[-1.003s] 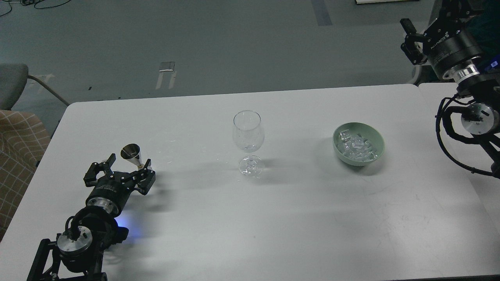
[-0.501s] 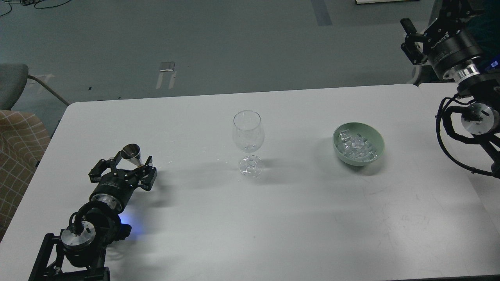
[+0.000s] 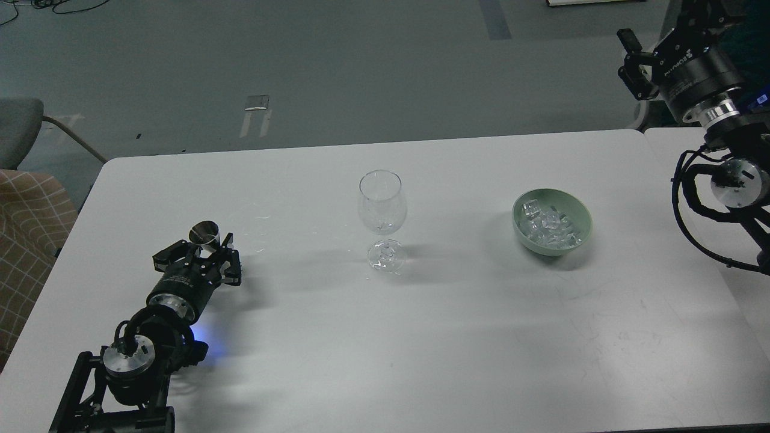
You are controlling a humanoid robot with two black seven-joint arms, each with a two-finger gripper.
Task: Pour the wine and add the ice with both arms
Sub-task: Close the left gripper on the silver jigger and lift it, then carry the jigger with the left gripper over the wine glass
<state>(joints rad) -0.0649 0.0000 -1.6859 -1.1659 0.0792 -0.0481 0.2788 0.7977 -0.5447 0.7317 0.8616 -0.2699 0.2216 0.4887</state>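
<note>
A small metal jigger (image 3: 203, 233) stands on the white table (image 3: 385, 337) at the left. My left gripper (image 3: 203, 246) is low on the table, partly closed, its two fingers either side of the jigger's lower part. An empty clear wine glass (image 3: 382, 207) stands upright mid-table. A pale green bowl (image 3: 579, 211) to its right holds several clear ice cubes (image 3: 546, 227). My right gripper (image 3: 629, 60) hangs high at the top right, beyond the table's far edge, well away from the bowl; its fingers look apart and empty. No wine bottle is in view.
A second white table (image 3: 698, 150) butts against the right side under my right arm. A grey chair (image 3: 18, 120) and a checked cushion (image 3: 30, 228) stand off the table's left edge. Grey floor lies beyond the far edge.
My left gripper has slid forward and right toward the jigger and its fingers have narrowed around it. The jigger has tilted slightly. The right arm has not moved.
</note>
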